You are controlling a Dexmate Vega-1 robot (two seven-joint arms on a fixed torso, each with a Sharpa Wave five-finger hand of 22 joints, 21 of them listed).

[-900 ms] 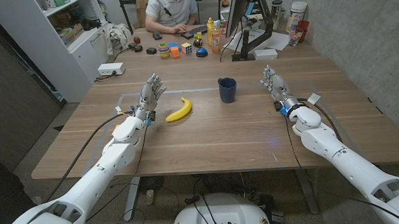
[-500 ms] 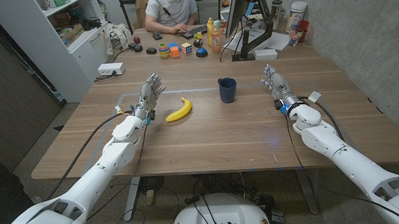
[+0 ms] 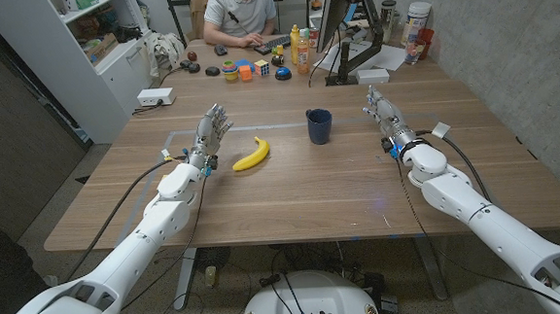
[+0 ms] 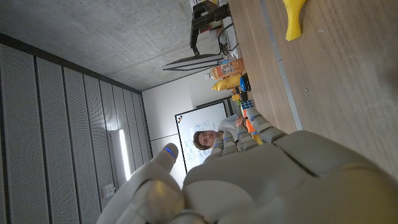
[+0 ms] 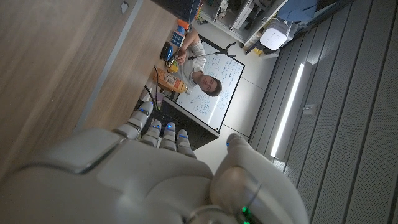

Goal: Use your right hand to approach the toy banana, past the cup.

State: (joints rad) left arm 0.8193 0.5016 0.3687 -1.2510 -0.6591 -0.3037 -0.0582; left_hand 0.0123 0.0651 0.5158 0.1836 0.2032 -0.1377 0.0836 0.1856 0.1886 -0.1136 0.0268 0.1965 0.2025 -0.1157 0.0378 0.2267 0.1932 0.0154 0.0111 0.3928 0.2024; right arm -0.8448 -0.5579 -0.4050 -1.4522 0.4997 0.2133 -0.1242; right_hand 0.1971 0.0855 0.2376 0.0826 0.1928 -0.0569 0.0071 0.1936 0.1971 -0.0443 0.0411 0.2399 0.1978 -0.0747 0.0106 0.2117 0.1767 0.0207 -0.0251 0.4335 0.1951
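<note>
Right hand (image 3: 383,117): standing over the right side of the desk (image 3: 292,190), fingers straight and slightly apart, holding nothing, well right of the cup.
Left hand (image 3: 210,134): waiting just left of the banana, fingers spread, empty.
Toy banana (image 3: 252,154): lying yellow on the desk, left of centre.
Cup (image 3: 319,126): standing upright, dark blue, between banana and right hand.
Person (image 3: 242,8): sitting at the far end.

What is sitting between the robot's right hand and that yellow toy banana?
A dark blue cup stands on the wooden table roughly on the line from the right hand to the yellow toy banana. The hand would have to pass it; nothing else visible lies between.
</note>
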